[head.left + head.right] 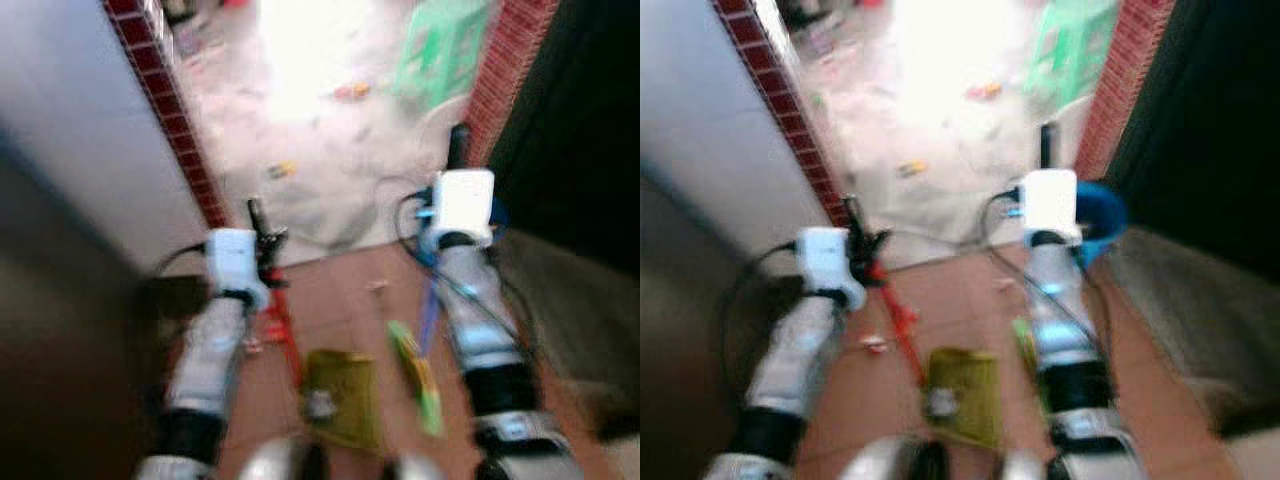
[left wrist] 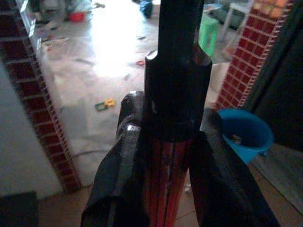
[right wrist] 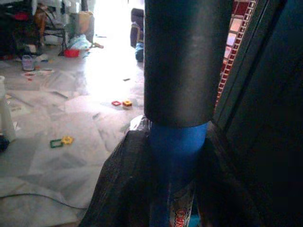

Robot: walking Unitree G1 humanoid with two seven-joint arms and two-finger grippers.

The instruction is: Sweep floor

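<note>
My left gripper (image 2: 170, 142) is shut on a red handle with a black grip at its end (image 2: 175, 71). In the blurred head views this red handle (image 1: 280, 325) runs down to an olive-yellow dustpan (image 1: 340, 395) on the reddish tiles near my feet. My right gripper (image 3: 173, 156) is shut on a blue broom handle with a black end grip (image 3: 182, 56). The blue handle (image 1: 430, 315) leads down to green bristles (image 1: 415, 375) beside the dustpan. Both arms reach forward towards a doorway.
Red brick pillars (image 1: 165, 110) (image 1: 505, 70) frame the doorway to a bright marble floor strewn with small toys (image 2: 104, 104) and a black cable (image 1: 330, 240). A green stool (image 1: 440, 45) stands beyond, with a blue bucket (image 2: 244, 132) by the right pillar. A dark door stands on the right.
</note>
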